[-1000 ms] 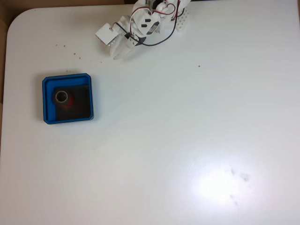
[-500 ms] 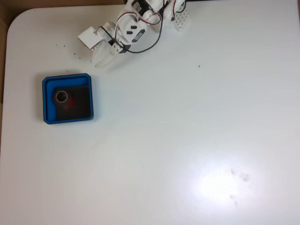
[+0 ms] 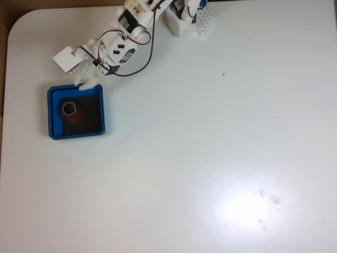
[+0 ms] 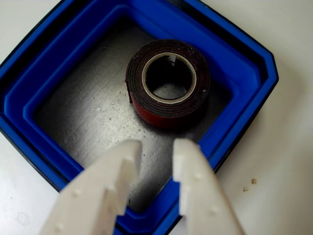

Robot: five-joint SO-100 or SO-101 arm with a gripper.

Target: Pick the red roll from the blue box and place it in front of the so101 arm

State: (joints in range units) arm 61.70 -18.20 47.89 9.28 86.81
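The blue box (image 3: 50, 113) lies at the left of the white table in the fixed view. The red roll (image 3: 77, 116) rests flat on its black floor, near the upper left corner. The so101 arm (image 3: 126, 42) reaches down-left from the top edge, and its gripper (image 3: 87, 84) hovers at the box's upper rim. In the wrist view the roll (image 4: 166, 111) lies inside the box (image 4: 234, 63), beyond the gripper (image 4: 157, 149). The two white fingers (image 4: 122, 166) stand slightly apart over the near rim, with nothing between them.
The arm's base (image 3: 181, 16) and a white perforated block (image 3: 204, 22) stand at the table's top edge. A few dark specks (image 3: 223, 74) dot the surface. The table's rounded corner (image 3: 18, 23) is at the upper left; open white surface stretches right and below.
The arm has swung left and stretched out, carrying the gripper from near its base down to the box's upper rim. The roll and box have stayed put.
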